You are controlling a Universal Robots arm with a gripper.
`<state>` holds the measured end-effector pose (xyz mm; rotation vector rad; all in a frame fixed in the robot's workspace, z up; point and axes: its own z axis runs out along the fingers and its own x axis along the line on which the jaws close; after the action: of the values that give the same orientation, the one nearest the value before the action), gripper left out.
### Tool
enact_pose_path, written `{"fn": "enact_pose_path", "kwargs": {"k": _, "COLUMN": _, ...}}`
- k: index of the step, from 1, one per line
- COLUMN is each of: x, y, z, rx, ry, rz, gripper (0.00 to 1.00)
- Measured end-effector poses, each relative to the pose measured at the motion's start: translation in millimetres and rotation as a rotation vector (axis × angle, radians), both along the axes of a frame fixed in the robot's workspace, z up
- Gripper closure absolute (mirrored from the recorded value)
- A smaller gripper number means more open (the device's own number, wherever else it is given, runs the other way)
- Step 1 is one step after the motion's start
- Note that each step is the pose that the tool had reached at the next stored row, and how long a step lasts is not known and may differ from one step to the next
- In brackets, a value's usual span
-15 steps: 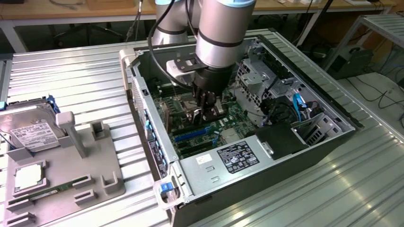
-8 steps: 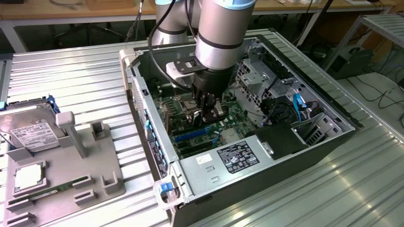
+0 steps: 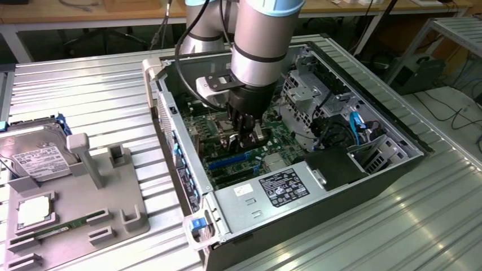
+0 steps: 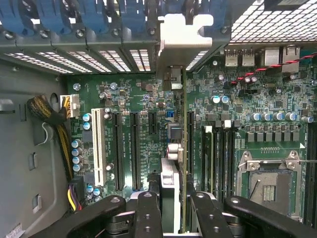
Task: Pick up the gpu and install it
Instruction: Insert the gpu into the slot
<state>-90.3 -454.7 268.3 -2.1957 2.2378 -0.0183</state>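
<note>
At the centre of the exterior view, a grey robot arm [image 3: 260, 51] reaches down into an open black-and-silver computer case [image 3: 180, 164], which lies on its side on a ribbed metal table [image 3: 90, 96]. The arm's black two-fingered gripper [image 3: 250, 141] stands just above the green motherboard [image 3: 226, 164]. From the wrist view, the jaws are drawn narrow and clamped on the gpu [image 4: 184, 139], a thin dark expansion card held on edge. The black fingers [image 4: 146, 213] flank it on either side. The card runs over the board beside the long black slots, and its silver metal bracket [image 4: 181, 34] meets the perforated rear wall of the case. Whether its lower edge sits in a slot cannot be told. Toward the lower left of the exterior view, well apart from the case, a grey moulded fixture [image 3: 113, 197] carries a silver hard drive with white label [image 3: 34, 158] and a slim green memory stick [image 3: 42, 232].
</note>
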Motion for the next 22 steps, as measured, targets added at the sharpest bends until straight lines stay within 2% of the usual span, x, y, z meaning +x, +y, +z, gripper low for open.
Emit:
{"fn": "enact_pose_path", "kwargs": {"k": 19, "x": -5.9, "y": -1.9, "z": -7.9, "rx": 0.0001, "ry": -0.0001, "rz": 0.000, "gripper": 0.72}}
{"fn": "enact_pose_path", "kwargs": {"k": 22, "x": -6.6, "y": -1.9, "z": -8.4, "rx": 0.0002, "ry": -0.0022, "rz": 0.000, "gripper": 0.72}}
